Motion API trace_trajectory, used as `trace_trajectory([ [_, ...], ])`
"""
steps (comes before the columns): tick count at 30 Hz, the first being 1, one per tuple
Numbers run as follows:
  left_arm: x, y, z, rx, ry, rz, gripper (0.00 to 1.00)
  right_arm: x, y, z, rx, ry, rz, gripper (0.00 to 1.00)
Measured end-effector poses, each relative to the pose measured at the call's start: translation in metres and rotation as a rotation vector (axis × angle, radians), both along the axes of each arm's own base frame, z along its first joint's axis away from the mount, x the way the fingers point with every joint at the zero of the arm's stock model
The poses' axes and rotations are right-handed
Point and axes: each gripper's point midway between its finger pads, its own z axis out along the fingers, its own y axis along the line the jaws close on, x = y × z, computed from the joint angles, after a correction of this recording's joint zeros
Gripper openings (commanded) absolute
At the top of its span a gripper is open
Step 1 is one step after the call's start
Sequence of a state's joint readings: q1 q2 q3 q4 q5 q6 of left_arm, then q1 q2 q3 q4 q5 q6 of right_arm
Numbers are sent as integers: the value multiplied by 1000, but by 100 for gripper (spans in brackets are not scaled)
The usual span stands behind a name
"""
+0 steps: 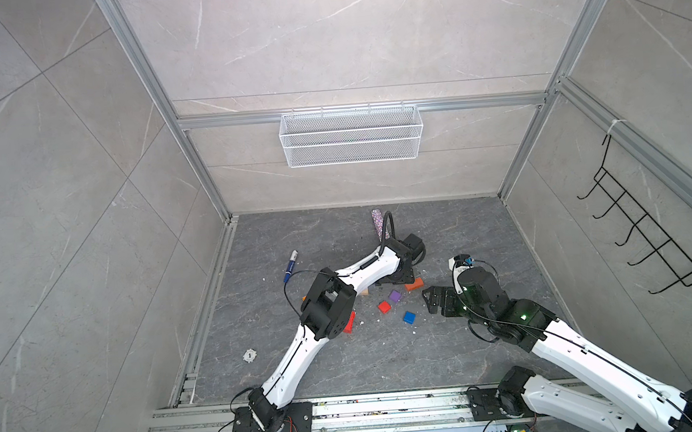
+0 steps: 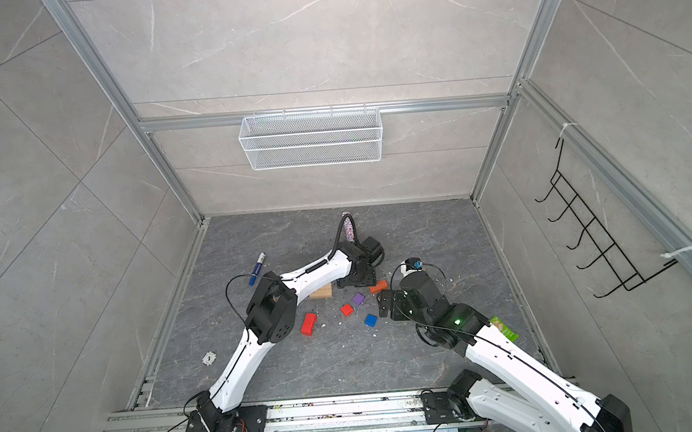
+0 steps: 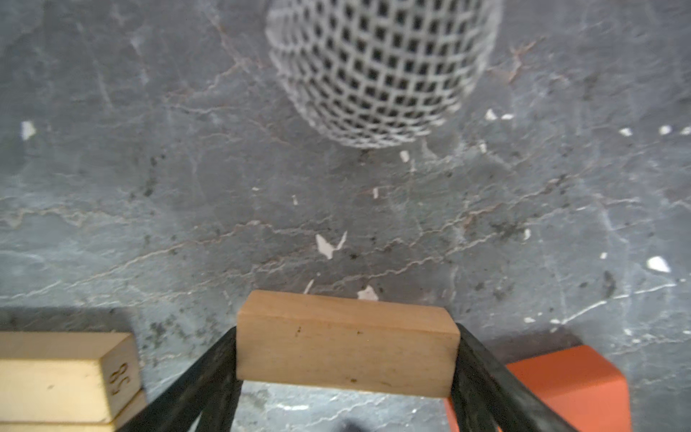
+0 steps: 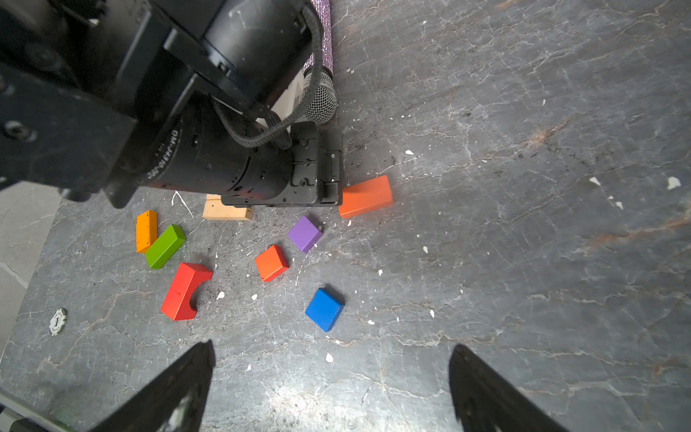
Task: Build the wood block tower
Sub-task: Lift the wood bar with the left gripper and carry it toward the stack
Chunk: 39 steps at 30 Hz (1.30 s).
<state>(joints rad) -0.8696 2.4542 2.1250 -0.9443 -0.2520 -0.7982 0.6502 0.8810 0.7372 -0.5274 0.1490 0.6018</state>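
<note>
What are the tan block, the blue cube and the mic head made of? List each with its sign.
The tan block looks like bare, matte wood: grain and dark specks show. The blue cube is probably wood under smooth, even opaque paint; no grain is visible. The mic head seems to be silvery metal mesh: a woven grid with dark holes.

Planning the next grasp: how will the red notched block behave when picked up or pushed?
The red notched block looks like rigid painted wood, so it probably won't flex. Lying flat on the table, it should slide rather than roll. Its curved notch may offer poor grip; the flat sides seem safer.
</note>
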Motion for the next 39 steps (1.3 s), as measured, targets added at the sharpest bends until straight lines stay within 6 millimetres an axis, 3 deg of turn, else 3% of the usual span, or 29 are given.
trace_trajectory([
  [14,-5,6,1,33,24,-33,74,3,3,4,0,0,0,100],
  [27,-16,16,6,39,48,-89,70,1,1,4,-10,12,0,99],
  [39,-20,22,59,-18,-12,-102,70,1,1,4,-11,13,0,100],
])
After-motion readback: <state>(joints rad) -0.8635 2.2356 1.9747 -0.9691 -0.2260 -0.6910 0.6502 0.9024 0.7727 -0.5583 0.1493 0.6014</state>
